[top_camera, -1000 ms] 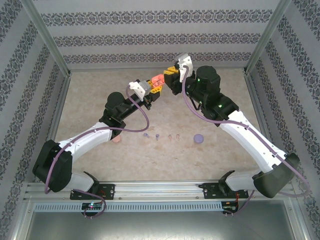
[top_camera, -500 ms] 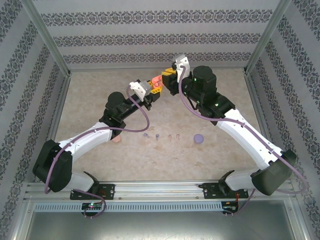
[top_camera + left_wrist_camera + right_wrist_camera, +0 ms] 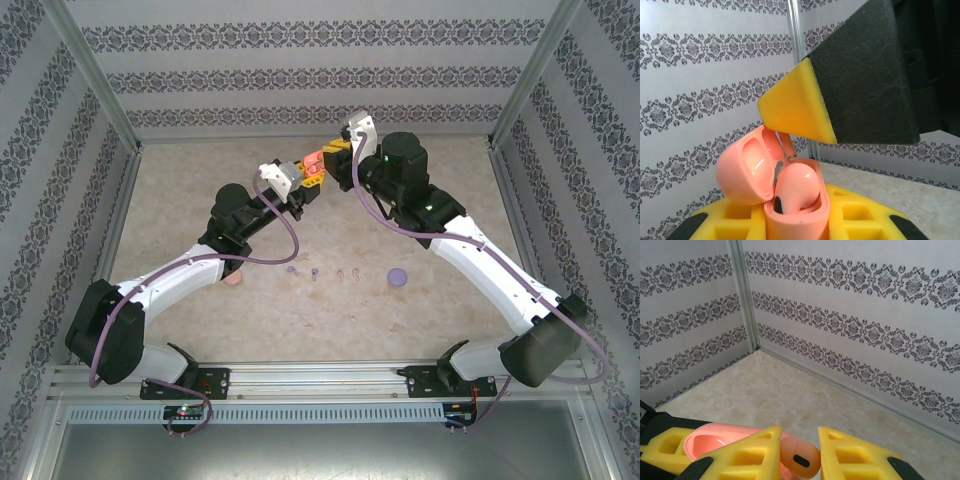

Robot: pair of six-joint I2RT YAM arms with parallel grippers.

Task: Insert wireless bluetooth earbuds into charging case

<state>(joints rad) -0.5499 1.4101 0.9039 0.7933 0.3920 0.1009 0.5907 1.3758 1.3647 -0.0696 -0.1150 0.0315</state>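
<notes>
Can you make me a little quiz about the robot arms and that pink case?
1. True or false: the lid of the salmon-pink plastic charging case is shut.
2. Which arm's jaws grip that case? A) left B) right C) neither
3. What sits inside the case?
Key: 1 false, the lid is flipped open. 2 A, the left arm's jaws. 3 a salmon-pink plastic earbud.
</notes>
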